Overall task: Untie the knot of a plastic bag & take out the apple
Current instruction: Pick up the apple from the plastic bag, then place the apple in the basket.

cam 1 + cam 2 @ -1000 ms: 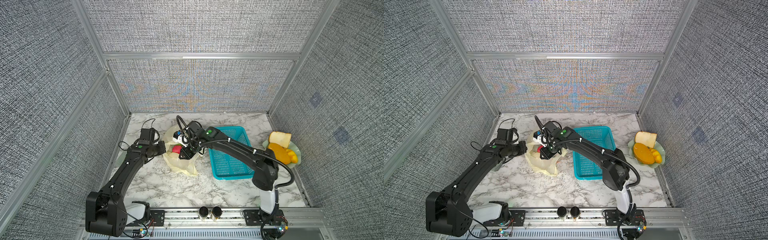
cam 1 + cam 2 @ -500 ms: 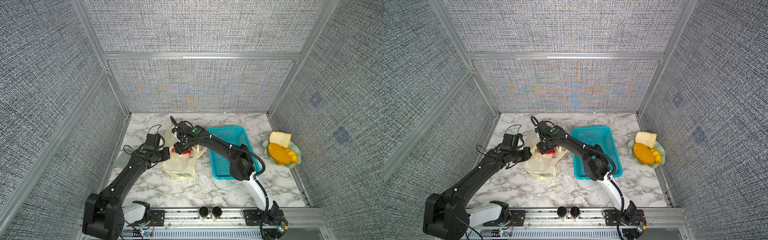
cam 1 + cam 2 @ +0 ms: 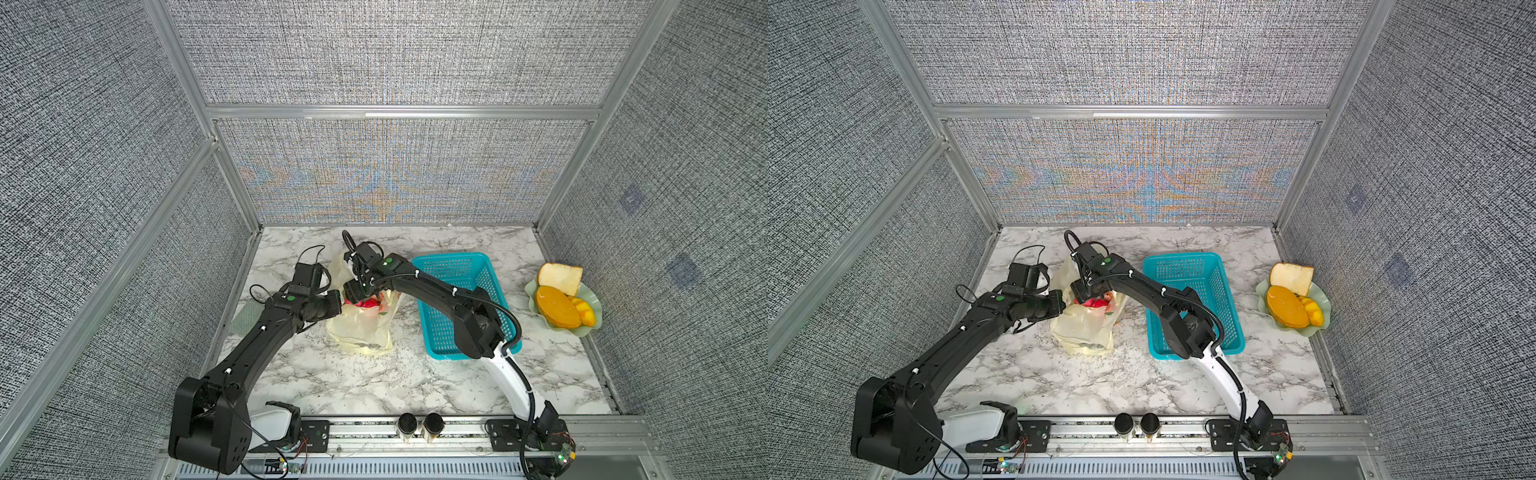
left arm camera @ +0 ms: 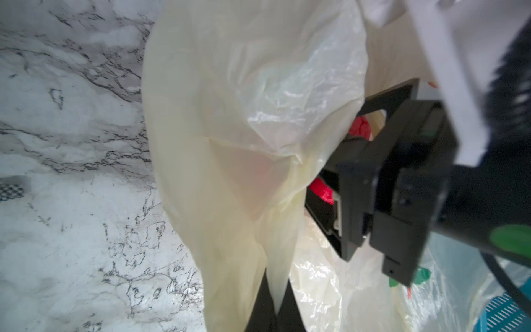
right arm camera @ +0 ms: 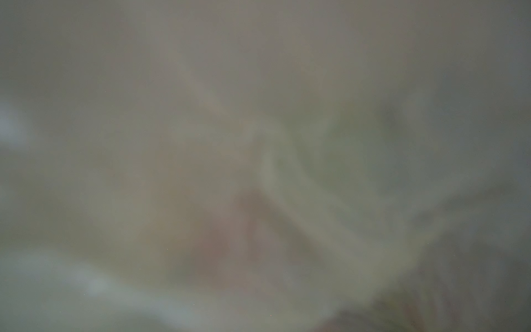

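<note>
Even light; right wrist perhaps defocused

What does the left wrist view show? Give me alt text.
The left gripper pinches a fold of the pale yellow plastic bag above the marble table; the right gripper reaches into its mouth, jaws spread around something red.

Finding: no text, brand, number or sign can be read in any view. The plastic bag [image 3: 362, 329] shows red and orange items at its mouth in both top views, with no legible print. A dark patch near its front edge is possibly lettering, but illegible. Left wrist view: film wrinkled, no characters. Right wrist view: fogged throughout.
</note>
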Robot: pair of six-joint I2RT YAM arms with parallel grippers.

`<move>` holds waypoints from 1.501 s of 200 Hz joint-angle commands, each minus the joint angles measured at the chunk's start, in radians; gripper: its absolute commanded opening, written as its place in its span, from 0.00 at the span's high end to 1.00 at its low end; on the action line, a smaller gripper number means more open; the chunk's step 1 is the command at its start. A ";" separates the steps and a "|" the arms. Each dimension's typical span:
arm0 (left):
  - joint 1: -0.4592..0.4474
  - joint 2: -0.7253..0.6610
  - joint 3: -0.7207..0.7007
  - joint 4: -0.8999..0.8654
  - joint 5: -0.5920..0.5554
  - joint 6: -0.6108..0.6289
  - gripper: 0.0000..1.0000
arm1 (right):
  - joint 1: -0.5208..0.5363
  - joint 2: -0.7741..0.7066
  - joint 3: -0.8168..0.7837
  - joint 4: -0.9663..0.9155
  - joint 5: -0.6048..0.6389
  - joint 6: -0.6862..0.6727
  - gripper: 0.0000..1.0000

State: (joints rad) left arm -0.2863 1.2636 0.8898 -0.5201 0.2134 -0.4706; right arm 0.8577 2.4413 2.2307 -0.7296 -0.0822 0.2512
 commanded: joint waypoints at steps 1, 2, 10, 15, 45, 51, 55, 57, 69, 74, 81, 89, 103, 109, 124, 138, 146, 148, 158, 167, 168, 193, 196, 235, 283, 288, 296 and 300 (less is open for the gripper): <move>-0.001 0.003 0.014 0.009 0.015 0.009 1.00 | 0.004 0.014 -0.002 0.003 -0.013 0.012 0.27; -0.001 0.003 0.015 0.009 0.015 0.009 1.00 | 0.004 0.015 -0.001 0.003 -0.014 0.013 0.27; -0.001 0.004 0.017 0.006 0.016 0.007 1.00 | 0.009 0.020 -0.003 0.004 -0.010 0.010 0.25; 0.000 0.004 0.018 0.005 0.015 0.007 1.00 | 0.011 0.021 -0.005 0.004 -0.004 0.007 0.23; -0.001 -0.002 0.012 0.003 0.017 0.006 1.00 | 0.020 0.048 0.003 0.003 0.016 0.003 0.19; -0.001 -0.001 0.013 0.001 0.017 0.007 1.00 | 0.019 0.053 0.005 0.001 0.025 0.004 0.19; -0.001 -0.002 0.012 -0.001 0.016 0.008 1.00 | 0.020 0.056 0.005 0.002 0.029 0.004 0.20; 0.000 -0.003 0.012 -0.001 0.015 0.009 1.00 | 0.020 0.057 0.005 0.002 0.031 0.004 0.21; -0.001 -0.001 0.013 -0.003 0.012 0.012 1.00 | 0.020 0.061 0.004 0.009 0.043 0.001 0.30; -0.001 -0.002 0.012 -0.004 0.012 0.013 1.00 | 0.020 0.060 0.003 0.013 0.043 -0.002 0.34; -0.001 -0.001 0.012 -0.007 0.008 0.014 1.00 | 0.019 0.057 0.000 0.018 0.043 -0.005 0.43; -0.001 0.001 0.012 -0.008 0.006 0.015 1.00 | 0.018 0.050 -0.002 0.023 0.040 -0.006 0.54; -0.001 0.004 0.013 -0.008 0.006 0.015 1.00 | 0.017 0.029 -0.010 0.030 0.037 -0.003 0.61; -0.002 0.005 0.012 -0.008 0.005 0.016 1.00 | 0.016 0.014 -0.017 0.031 0.035 -0.001 0.63; -0.001 0.007 0.018 -0.005 0.003 0.016 1.00 | 0.013 -0.045 -0.060 0.054 0.028 0.000 0.67; -0.001 0.015 0.028 -0.003 0.000 0.019 1.00 | 0.010 -0.125 -0.139 0.098 0.014 0.002 0.69; -0.001 0.019 0.036 -0.003 -0.002 0.021 1.00 | 0.007 -0.175 -0.190 0.125 -0.002 0.005 0.69; -0.001 0.019 0.037 -0.003 -0.002 0.021 1.00 | 0.006 -0.188 -0.204 0.132 -0.007 0.006 0.69; -0.001 0.026 0.044 0.001 -0.004 0.023 1.00 | 0.003 -0.251 -0.265 0.155 -0.026 0.008 0.69; -0.001 0.029 0.050 0.005 -0.006 0.023 1.00 | 0.001 -0.303 -0.314 0.166 -0.054 0.004 0.69; -0.002 0.030 0.052 0.006 -0.005 0.023 1.00 | 0.000 -0.309 -0.317 0.167 -0.057 0.004 0.69; 0.001 0.051 0.075 0.009 -0.019 0.024 1.00 | -0.008 -0.437 -0.424 0.134 -0.127 -0.018 0.69; 0.000 0.053 0.081 0.007 -0.021 0.020 1.00 | -0.009 -0.455 -0.438 0.127 -0.135 -0.022 0.69; 0.001 0.086 0.125 -0.008 -0.022 0.030 0.99 | -0.048 -0.736 -0.658 0.159 -0.344 -0.053 0.69; 0.001 0.086 0.121 -0.009 -0.025 0.036 0.99 | -0.188 -1.041 -0.838 0.325 -0.561 0.059 0.69; 0.001 0.089 0.123 -0.009 -0.024 0.036 0.99 | -0.205 -1.053 -0.842 0.324 -0.571 0.071 0.69; 0.001 0.092 0.124 -0.008 -0.021 0.035 0.99 | -0.222 -1.069 -0.843 0.302 -0.541 0.076 0.69; 0.001 0.092 0.124 -0.008 -0.021 0.035 0.99 | -0.230 -1.076 -0.843 0.283 -0.511 0.071 0.69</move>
State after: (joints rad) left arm -0.2855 1.3487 1.0096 -0.5262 0.2001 -0.4480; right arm 0.6689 1.4017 1.4006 -0.4683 -0.5442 0.2714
